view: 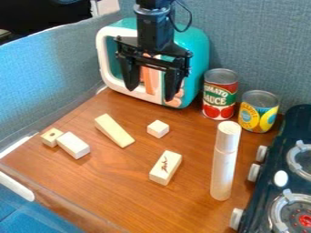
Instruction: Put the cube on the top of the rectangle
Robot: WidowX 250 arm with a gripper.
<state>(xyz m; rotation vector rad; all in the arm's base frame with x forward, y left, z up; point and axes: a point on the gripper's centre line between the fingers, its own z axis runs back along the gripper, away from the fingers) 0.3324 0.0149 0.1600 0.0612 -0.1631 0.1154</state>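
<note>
Gripper [151, 93] spread wide and empty at the upper middle, above the bench [130, 193].
The cube [158, 129] sits alone near the centre of the frame, between the long rectangle [114, 130] on its left and the upright cylinder [223, 161] at right; the marked rectangle [166, 168] lies just below it, the white rectangle [73, 145] at left beside a holed block [52, 137].
</note>
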